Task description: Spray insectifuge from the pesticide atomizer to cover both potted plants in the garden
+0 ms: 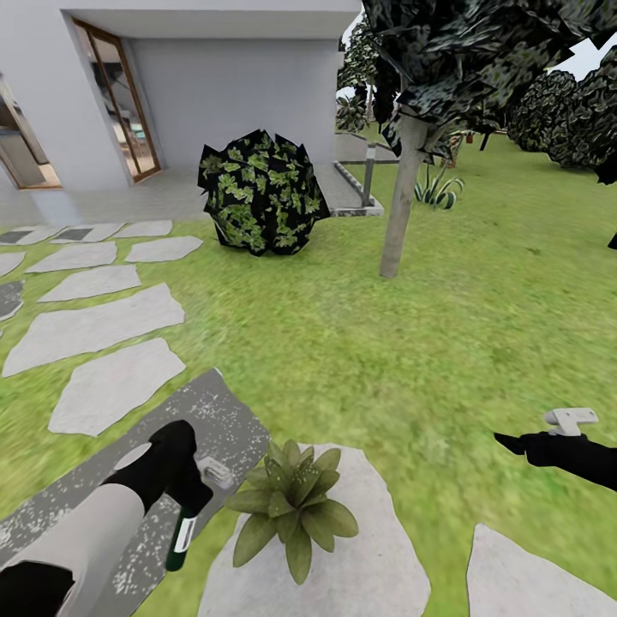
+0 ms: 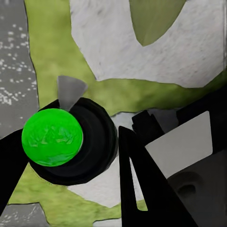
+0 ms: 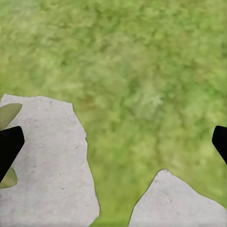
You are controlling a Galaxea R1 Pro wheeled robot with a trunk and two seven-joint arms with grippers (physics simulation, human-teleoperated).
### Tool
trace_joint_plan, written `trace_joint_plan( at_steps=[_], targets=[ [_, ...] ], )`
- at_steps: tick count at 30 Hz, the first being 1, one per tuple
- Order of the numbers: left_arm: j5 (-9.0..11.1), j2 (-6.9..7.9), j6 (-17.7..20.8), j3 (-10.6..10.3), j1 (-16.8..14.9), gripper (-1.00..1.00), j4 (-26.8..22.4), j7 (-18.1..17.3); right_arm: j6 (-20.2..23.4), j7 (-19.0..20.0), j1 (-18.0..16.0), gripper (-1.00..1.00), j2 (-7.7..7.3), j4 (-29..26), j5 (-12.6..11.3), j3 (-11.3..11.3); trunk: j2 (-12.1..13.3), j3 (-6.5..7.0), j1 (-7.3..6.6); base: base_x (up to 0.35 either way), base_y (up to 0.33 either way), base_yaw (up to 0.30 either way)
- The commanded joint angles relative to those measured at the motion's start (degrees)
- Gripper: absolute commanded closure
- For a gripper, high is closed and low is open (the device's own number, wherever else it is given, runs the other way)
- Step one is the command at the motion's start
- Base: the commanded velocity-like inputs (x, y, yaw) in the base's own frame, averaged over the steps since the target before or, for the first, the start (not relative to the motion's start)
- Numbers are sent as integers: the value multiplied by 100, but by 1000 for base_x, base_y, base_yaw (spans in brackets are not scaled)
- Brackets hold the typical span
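One potted plant (image 1: 291, 506), a low rosette of broad pointed green leaves, sits on a pale flat stone (image 1: 377, 557) near the bottom of the head view. Just left of it my left gripper (image 1: 190, 501) is shut on the pesticide atomizer (image 1: 181, 540), a dark green bottle with a white label hanging downward. In the left wrist view the bottle's bright green round end (image 2: 52, 137) sits in a black ring between the dark fingers (image 2: 142, 184). My right gripper (image 1: 514, 444) hovers over the lawn at the right, open and empty (image 3: 113, 146); a leaf (image 3: 7, 113) shows at that view's edge.
A round dark bush (image 1: 261, 193) and a tree trunk (image 1: 398, 206) stand ahead on the lawn. Flat stepping stones (image 1: 94, 326) and speckled grey paving (image 1: 197, 420) lie to the left. The white house (image 1: 214, 77) is behind. Another pale stone (image 1: 523, 583) lies at lower right.
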Motion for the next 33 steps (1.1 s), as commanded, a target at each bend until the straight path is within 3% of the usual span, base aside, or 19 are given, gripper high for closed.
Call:
trace_joint_plan(
  at_steps=[1, 7, 13, 33],
  targets=[
    [-17, -4, 19, -36, 2, 100, -10, -56, 22, 58, -6, -100, 1, -3, 52, -5, -2, -5, -1, 0, 0, 0],
    [13, -9, 12, -21, 7, 100, -10, -46, 22, 58, -7, -100, 2, -7, 52, -5, -2, -5, -1, 0, 0, 0],
    [11, 19, 12, -4, 1, 100, -18, -23, 17, 57, -8, -100, 3, -9, 52, -12, -243, -113, 131, 0, 0, 0],
    [15, -10, 19, -19, 8, 100, -19, -10, 18, 67, -9, -100, -84, -7, 51, -10, -323, -203, 175, 0, 0, 0]
  ],
)
